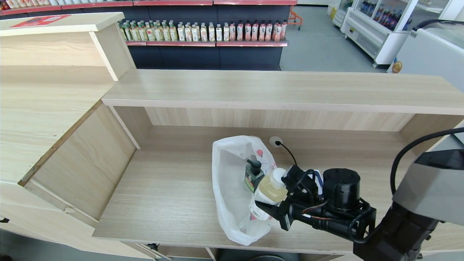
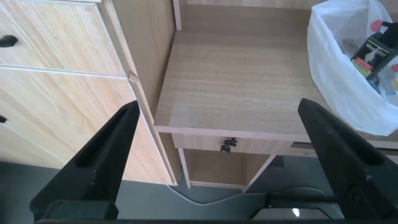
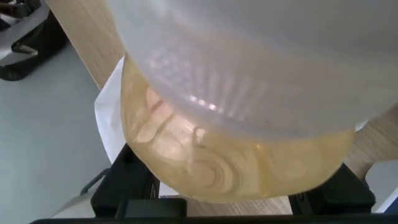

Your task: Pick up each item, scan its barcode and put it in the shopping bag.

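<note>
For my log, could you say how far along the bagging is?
Done: a dark pump bottle stands inside the white plastic shopping bag. In hand: the right tool holds a white-capped bottle of yellow liquid at the bag's mouth. Left: releasing it inside.

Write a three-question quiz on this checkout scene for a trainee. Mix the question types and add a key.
1. Multiple choice: what does the right gripper hold?
A) a red can
B) a bottle of yellowish liquid with a white cap
C) nothing

2. True or false: the left gripper is open, with nothing between its jaws.

3. Fill in the blank: the dark pump bottle stands inside the ____.

Key:
1. B
2. True
3. shopping bag
</note>
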Motion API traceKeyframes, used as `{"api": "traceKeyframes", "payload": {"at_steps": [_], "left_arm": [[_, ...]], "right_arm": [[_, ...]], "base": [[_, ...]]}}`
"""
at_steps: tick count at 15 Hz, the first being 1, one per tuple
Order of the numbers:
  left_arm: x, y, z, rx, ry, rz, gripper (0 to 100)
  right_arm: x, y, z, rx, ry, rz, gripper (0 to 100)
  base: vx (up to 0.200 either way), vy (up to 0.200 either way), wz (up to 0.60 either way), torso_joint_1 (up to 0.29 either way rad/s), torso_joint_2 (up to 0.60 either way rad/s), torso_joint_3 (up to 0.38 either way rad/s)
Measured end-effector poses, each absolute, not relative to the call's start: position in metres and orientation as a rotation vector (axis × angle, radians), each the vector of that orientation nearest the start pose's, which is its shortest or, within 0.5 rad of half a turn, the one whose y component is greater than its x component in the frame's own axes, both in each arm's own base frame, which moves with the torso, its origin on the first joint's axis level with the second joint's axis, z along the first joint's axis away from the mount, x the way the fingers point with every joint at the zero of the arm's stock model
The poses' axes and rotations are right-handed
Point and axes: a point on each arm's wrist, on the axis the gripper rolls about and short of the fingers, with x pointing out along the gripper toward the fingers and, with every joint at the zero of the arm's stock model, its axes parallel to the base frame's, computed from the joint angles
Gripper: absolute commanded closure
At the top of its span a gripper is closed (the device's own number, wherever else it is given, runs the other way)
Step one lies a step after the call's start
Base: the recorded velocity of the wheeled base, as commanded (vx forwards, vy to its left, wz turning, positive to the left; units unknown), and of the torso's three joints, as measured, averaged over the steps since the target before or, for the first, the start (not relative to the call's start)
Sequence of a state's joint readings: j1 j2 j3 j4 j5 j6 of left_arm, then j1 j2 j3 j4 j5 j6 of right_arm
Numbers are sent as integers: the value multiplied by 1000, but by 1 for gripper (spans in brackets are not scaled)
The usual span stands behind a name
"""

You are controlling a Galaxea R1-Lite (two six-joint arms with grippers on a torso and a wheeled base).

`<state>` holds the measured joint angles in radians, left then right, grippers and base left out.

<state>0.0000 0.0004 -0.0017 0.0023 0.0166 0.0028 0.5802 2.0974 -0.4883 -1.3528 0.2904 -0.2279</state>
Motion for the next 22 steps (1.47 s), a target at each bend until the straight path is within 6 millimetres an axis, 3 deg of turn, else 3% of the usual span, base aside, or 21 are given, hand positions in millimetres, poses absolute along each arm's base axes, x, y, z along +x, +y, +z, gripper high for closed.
{"api": "traceKeyframes", "payload": {"at_steps": [5,6,11,13,17,19,22], "left_arm": [[-23,0,76,3,2,17,0],[-23,0,76,3,1,17,0],[-23,0,76,3,2,17,0],[-23,0,76,3,1,17,0],[-23,0,76,3,2,17,0],[-23,0,76,3,1,17,0],[-23,0,76,3,2,17,0]], "right_arm": [[282,191,27,-323,171,862,100],[286,194,24,-323,169,861,0],[289,198,19,-295,182,868,0],[287,198,30,-227,184,862,0],[277,187,74,-121,175,834,0],[267,169,101,-107,179,799,0],[238,127,134,-94,147,679,0]], "base": [[0,0,0,0,0,0],[0,0,0,0,0,0],[0,0,0,0,0,0],[0,0,0,0,0,0],[0,0,0,0,0,0],[0,0,0,0,0,0],[0,0,0,0,0,0]]}}
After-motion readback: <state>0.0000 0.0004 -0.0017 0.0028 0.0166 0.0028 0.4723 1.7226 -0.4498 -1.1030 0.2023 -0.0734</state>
